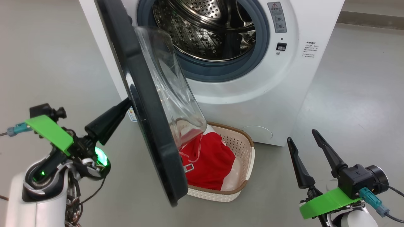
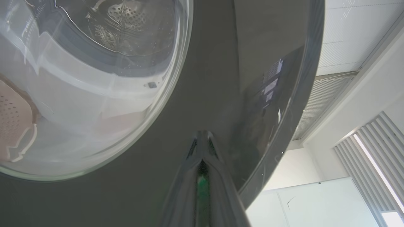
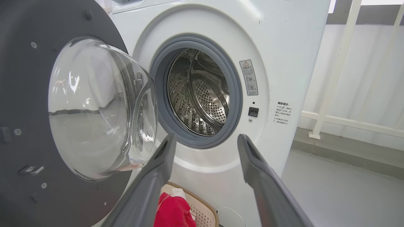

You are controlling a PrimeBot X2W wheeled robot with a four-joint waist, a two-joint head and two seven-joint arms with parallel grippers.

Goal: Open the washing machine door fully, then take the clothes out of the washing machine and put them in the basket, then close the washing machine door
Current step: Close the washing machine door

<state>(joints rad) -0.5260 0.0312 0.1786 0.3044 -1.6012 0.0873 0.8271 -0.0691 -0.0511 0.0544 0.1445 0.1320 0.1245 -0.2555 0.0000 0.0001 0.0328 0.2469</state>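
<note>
Our left gripper (image 1: 126,105) meets the open door; the right gripper (image 1: 301,135) hangs free.
We see the left jaws closed together, tips touching the outer face of the large round, glossy-black-rimmed washing machine door (image 1: 151,126). The right jaws stand wide apart, empty, low at our right. The bright red fabric clothes (image 1: 208,160) lie in the cream-white perforated plastic basket (image 1: 249,151) on the grey floor (image 1: 347,110), just before the white front-loading washing machine (image 1: 252,94).

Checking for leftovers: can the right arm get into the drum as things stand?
Probably yes. The washing machine door stands swung out to one side, and the drum lies straight ahead of the open right gripper.
</note>
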